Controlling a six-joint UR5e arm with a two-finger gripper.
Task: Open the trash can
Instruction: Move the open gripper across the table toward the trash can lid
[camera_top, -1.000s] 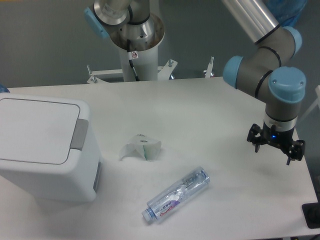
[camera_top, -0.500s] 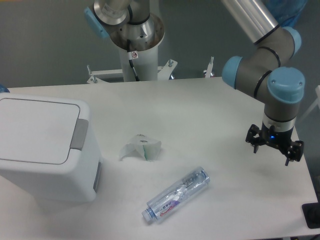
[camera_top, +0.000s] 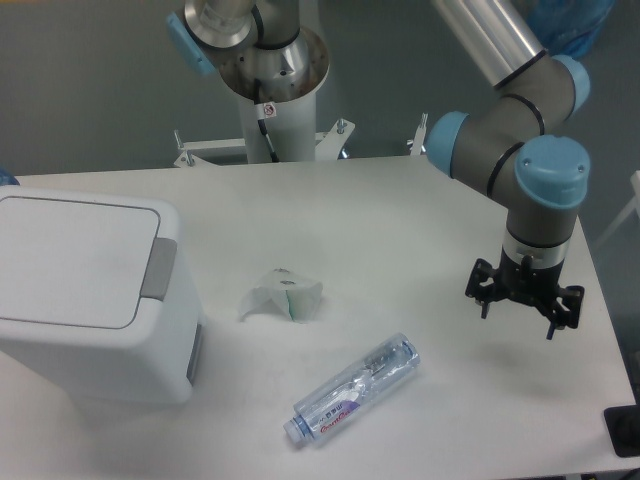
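Gripper (camera_top: 515, 305), jaws spread and empty, hangs well apart from the trash can (camera_top: 90, 300); it should cross above the bottle (camera_top: 352, 389), then press the grey push tab (camera_top: 158, 270) squarely.

Closed trash can (camera_top: 85, 300), distant open claw (camera_top: 517, 312)

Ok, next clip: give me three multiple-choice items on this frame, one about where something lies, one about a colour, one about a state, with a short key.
1. Where does the plastic bottle lie?
A. on the bin's lid
B. on the table, near the front edge
C. in the gripper

2. What colour is the trash can?
A. white
B. black
C. green

3. How is the trash can's lid?
A. lifted
B. missing
C. down

Key: 1 B, it lies flat in front of the crumpled paper. 2 A, body and lid are white. 3 C, it sits flush; the gripper hovers far right.
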